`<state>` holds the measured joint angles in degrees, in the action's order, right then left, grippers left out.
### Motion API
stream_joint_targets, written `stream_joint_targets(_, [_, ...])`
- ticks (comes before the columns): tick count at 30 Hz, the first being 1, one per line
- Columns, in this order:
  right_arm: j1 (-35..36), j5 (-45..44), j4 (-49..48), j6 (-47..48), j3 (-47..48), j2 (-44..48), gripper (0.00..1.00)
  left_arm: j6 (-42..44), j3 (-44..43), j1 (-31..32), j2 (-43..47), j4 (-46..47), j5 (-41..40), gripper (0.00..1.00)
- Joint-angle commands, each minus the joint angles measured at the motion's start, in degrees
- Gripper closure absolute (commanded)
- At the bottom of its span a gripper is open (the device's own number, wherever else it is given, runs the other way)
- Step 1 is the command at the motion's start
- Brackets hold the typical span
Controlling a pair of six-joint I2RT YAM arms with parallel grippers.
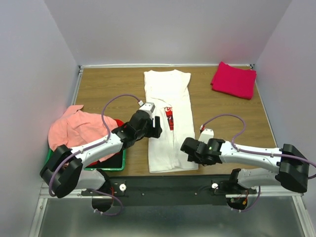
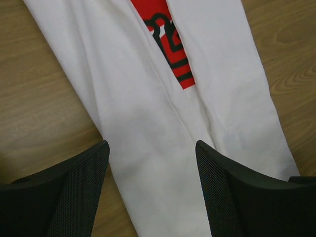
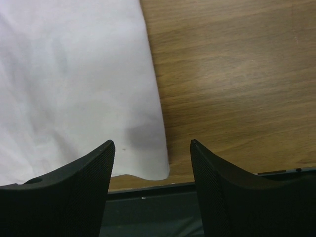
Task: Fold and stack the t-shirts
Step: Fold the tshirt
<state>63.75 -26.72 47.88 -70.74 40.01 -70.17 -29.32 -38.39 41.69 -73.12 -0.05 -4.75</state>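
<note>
A white t-shirt (image 1: 168,98) lies folded into a long strip down the middle of the table, with its red print (image 1: 170,119) showing in the fold. My left gripper (image 1: 157,127) hovers open over the strip's left edge, and white cloth (image 2: 148,98) lies below its gap (image 2: 152,148). My right gripper (image 1: 186,148) stands open above the shirt's near right corner (image 3: 148,158), holding nothing (image 3: 152,145). A magenta-red t-shirt (image 1: 233,80) rests folded at the back right. At the left a salmon-pink t-shirt (image 1: 79,129) is heaped on a green bin, with a bit of red cloth (image 1: 118,122) beside it.
The green bin (image 1: 106,168) sits at the near left corner under my left arm. The black base rail (image 1: 168,185) runs along the table's near edge, close to the shirt's hem. Bare wood (image 1: 222,118) lies right of the white shirt.
</note>
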Motion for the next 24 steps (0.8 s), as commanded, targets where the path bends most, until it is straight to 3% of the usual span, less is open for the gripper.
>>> stream_joint_targets(1, [-0.11,-0.70,2.57,-4.40,-2.30,1.00,0.32,-6.26,2.35,4.35,2.63,-3.98,-5.43,0.22])
stream_joint_targets(12, [-0.11,3.07,0.12,-4.76,-5.90,4.16,0.51,-12.33,6.05,8.66,6.59,-11.79,-5.96,0.22])
stream_joint_targets(24, [-0.11,6.68,-4.81,-2.74,-8.72,5.13,0.58,-18.40,9.38,11.39,13.53,-18.05,-6.76,0.25])
